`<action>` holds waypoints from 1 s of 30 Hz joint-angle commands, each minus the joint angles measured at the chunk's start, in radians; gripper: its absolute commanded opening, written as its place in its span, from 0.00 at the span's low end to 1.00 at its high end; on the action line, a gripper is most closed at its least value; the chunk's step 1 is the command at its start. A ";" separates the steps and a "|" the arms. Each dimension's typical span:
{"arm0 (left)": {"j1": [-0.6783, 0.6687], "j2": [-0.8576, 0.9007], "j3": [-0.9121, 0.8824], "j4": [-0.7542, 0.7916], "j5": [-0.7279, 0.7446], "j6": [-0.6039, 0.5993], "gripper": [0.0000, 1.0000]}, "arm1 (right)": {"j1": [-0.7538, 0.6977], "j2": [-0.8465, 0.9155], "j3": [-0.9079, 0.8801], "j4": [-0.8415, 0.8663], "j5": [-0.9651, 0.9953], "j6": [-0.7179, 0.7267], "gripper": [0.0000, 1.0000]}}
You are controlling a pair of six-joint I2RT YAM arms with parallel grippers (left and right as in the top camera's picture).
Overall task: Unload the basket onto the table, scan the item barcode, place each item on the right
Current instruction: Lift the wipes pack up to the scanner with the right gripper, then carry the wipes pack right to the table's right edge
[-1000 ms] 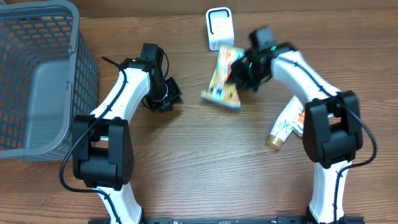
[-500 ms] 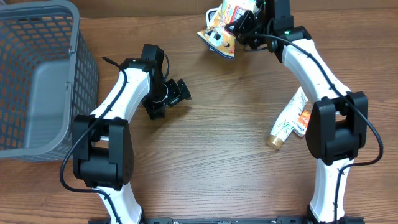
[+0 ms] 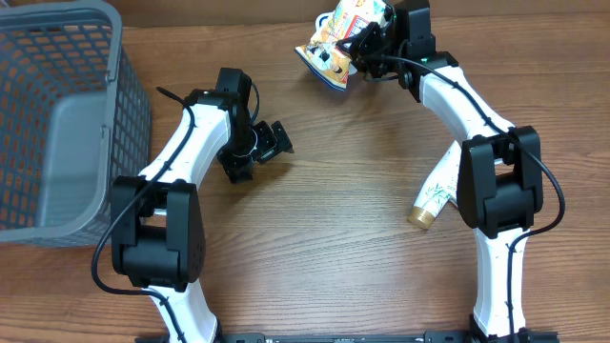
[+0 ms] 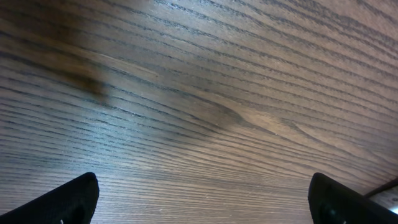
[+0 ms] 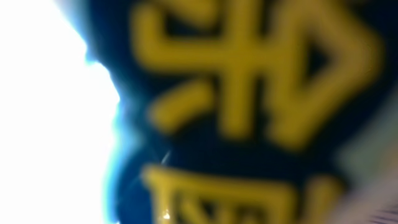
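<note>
**Snack packet held at the far edge, bare wood across the middle**

Nearest, at 6 o'clock, the two arm bases stand well apart. The wooden surface [image 3: 324, 257] between them lies bare from the near edge up to the centre. That is the widest free stretch in the overhead view.

At 3 o'clock a cream tube [image 3: 437, 195] with a gold cap lies flat, cap end nearest. Its far end is hidden behind the black joint of the right arm [image 3: 472, 100], so that side has little free room.

Just off centre towards 10 o'clock, the left arm [image 3: 191, 143] ends in the left tool [image 3: 262, 154], low over the wood. Its jaws are spread wide and hold nothing. In the left wrist view the two black fingertips [image 4: 74, 199] sit at the bottom corners, with only wood grain between them.

At 10 o'clock a grey mesh basket [image 3: 132, 114] fills the far left corner and runs off the left side of the view. Its right wall stands near the left arm, with a strip of bare wood between them.

Farthest, at 12 o'clock, the right tool [image 3: 367, 43] is clamped tight on the snack packet [image 3: 332, 50], which is tilted. The packet's top runs off the far side of the view, and its lower corner points towards 8 o'clock. The right wrist view is filled by a blurred dark blue face with yellow characters, and white glare down the left side.
</note>
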 commanded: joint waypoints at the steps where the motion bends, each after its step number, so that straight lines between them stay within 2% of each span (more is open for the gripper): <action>1: -0.002 0.002 0.011 0.001 0.000 0.008 1.00 | 0.004 -0.013 0.018 0.007 -0.020 0.005 0.04; 5: -0.002 0.002 0.011 0.001 0.000 0.008 1.00 | -0.019 -0.013 0.039 -0.014 -0.061 -0.007 0.04; 14: -0.002 0.002 0.011 0.001 0.000 0.008 1.00 | -0.195 -0.114 0.219 -0.435 0.011 -0.159 0.04; 22: -0.002 0.002 0.011 0.001 0.000 0.008 1.00 | -0.533 -0.240 0.233 -0.801 0.206 -0.200 0.04; 27: -0.002 0.002 0.011 0.001 0.000 0.008 1.00 | -0.747 -0.234 0.203 -0.875 0.230 -0.431 0.04; 30: -0.002 0.002 0.011 0.001 0.000 0.008 1.00 | -0.838 -0.234 0.172 -0.888 0.298 -0.454 0.04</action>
